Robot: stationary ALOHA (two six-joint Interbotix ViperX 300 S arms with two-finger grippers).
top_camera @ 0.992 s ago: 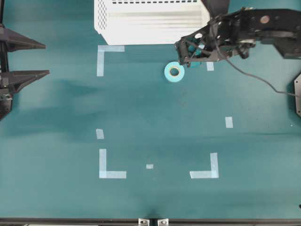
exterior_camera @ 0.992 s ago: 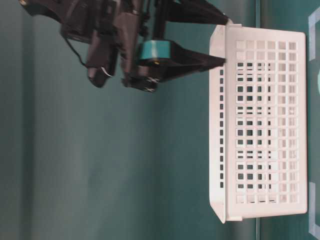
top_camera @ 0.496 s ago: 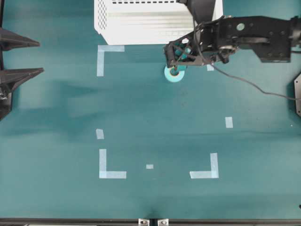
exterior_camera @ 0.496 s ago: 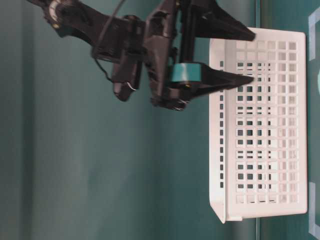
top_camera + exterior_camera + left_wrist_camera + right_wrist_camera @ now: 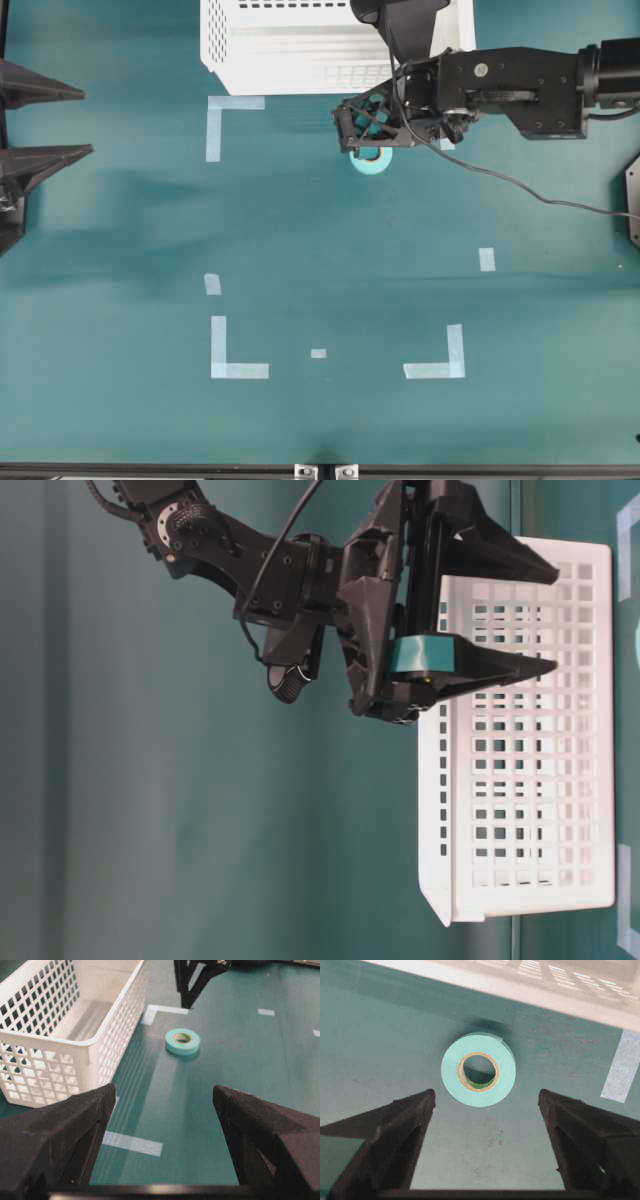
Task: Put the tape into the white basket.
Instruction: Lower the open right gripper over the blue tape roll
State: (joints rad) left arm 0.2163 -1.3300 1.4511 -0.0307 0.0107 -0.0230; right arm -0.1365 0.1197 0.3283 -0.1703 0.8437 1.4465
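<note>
One tape (image 5: 372,160) roll, one white basket (image 5: 300,60), two grippers, the left gripper (image 5: 45,125) and the right gripper (image 5: 362,125), four L-shaped corner marks (image 5: 235,355) and four short pale strips (image 5: 486,259) are counted on the table.

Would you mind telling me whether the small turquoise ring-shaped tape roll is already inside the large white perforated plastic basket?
No, the small turquoise ring-shaped tape roll lies flat on the green table, beside the large white perforated plastic basket.

Right gripper (image 5: 362,132) over tape (image 5: 374,163) (beside white basket (image 5: 290,50)).
</note>
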